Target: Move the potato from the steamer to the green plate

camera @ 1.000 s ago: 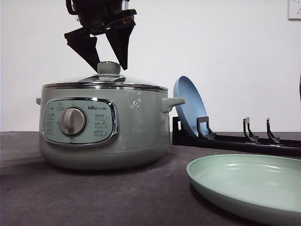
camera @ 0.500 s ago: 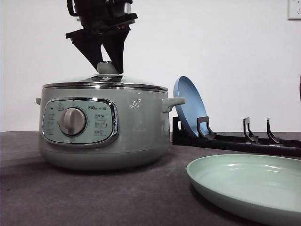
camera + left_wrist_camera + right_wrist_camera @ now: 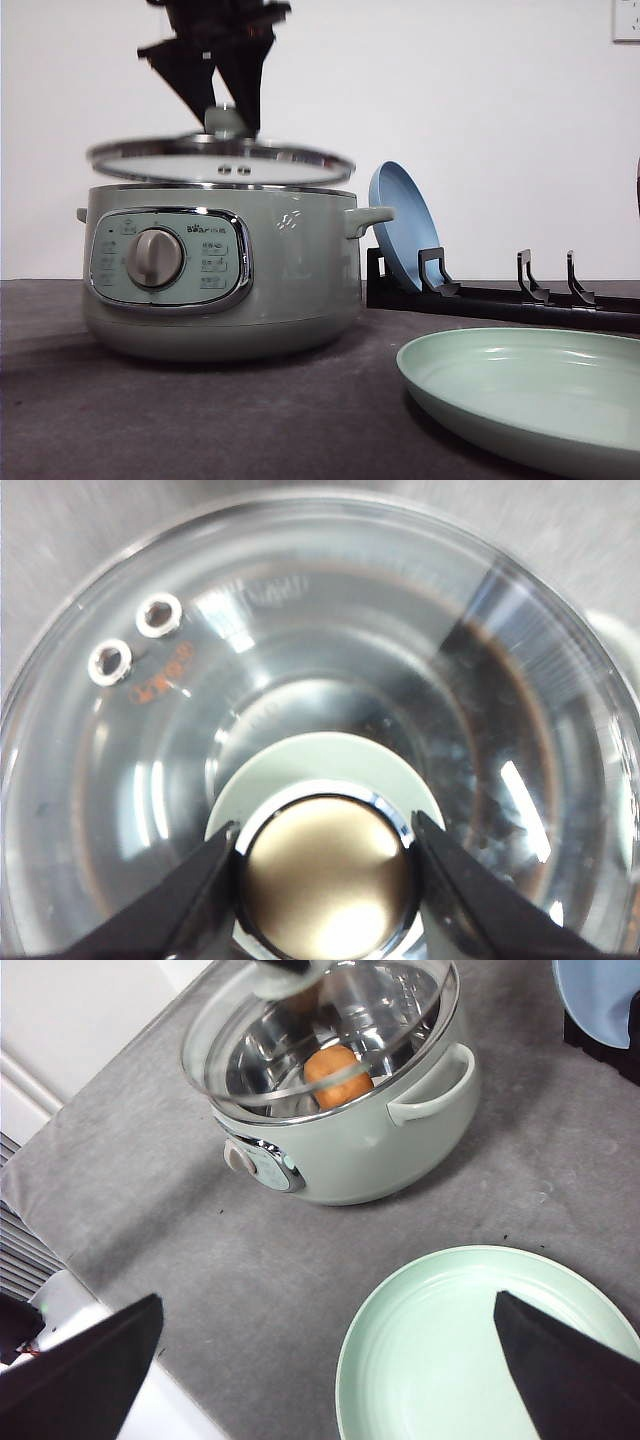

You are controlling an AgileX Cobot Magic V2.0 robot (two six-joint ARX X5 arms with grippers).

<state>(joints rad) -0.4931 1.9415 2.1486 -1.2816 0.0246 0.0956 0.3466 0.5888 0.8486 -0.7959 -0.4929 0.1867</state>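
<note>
The sage-green steamer (image 3: 220,270) stands on the left of the table. Its glass lid (image 3: 220,160) hangs level a little above the rim. My left gripper (image 3: 228,112) is shut on the lid's knob (image 3: 328,875), with one finger on each side. Through the raised lid, the orange-brown potato (image 3: 338,1075) lies inside the steamer (image 3: 370,1150) on the metal tray. The green plate (image 3: 530,395) sits at the front right, with nothing on it. My right gripper (image 3: 328,1305) is open, high above the near rim of the green plate (image 3: 470,1350).
A blue plate (image 3: 400,225) leans upright in a black dish rack (image 3: 520,295) just right of the steamer's side handle (image 3: 368,218). Grey table stretches between steamer and green plate. The table's edge (image 3: 120,1290) runs near the steamer's dial side.
My left gripper closed on the lid knob and rose, and the lid has come off the steamer's rim. It now floats a short way above it.
</note>
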